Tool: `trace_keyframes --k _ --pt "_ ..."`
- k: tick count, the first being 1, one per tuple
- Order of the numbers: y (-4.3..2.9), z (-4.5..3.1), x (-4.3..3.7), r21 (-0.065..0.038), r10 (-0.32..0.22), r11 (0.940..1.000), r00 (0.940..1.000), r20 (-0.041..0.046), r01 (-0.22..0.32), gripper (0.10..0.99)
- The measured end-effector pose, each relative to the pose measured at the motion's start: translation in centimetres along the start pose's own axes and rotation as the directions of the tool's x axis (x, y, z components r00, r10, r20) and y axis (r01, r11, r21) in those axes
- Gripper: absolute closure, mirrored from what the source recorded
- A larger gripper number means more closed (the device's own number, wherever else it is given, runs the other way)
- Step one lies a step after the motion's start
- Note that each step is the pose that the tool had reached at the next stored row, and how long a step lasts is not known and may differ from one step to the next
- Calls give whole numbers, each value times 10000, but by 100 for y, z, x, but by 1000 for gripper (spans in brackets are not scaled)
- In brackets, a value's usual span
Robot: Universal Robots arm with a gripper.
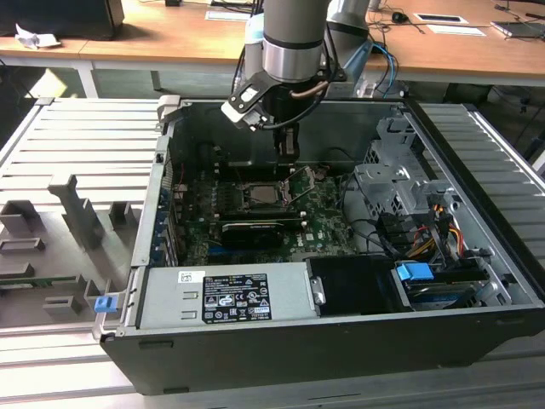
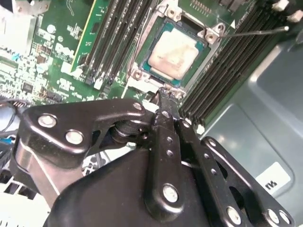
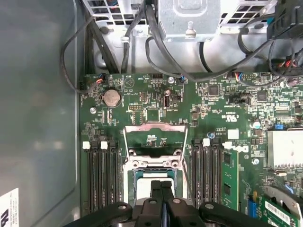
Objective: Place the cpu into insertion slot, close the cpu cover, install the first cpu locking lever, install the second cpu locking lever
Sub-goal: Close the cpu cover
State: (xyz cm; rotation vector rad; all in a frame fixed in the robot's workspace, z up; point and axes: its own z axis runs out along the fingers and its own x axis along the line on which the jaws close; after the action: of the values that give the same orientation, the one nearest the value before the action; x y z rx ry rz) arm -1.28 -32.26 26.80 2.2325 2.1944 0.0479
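Fingers (image 2: 166, 124) together, near seated cpu (image 2: 173, 51)

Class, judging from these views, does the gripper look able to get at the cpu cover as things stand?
Likely yes. The gripper hangs over the seated cpu, and the cpu cover, swung open, sits just beyond it with nothing between them.

Lit evenly from above; dull silver-grey square cpu (image 2: 173, 52) is washed by glare; black metal computer case (image 1: 341, 358) interior is shadowed.
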Motion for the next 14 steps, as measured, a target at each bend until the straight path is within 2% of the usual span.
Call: trace_keyframes --k 2,4,11,14 --pt "15 -8 1 -2 1 10000 10000 -1 -1 980" --pt "69 -7 1 1 -1 10000 10000 3 1 980" --pt "441 22 7 1 -108 9999 9999 0 108 980" --pt "547 43 9 2 -163 9999 9999 -2 163 980"
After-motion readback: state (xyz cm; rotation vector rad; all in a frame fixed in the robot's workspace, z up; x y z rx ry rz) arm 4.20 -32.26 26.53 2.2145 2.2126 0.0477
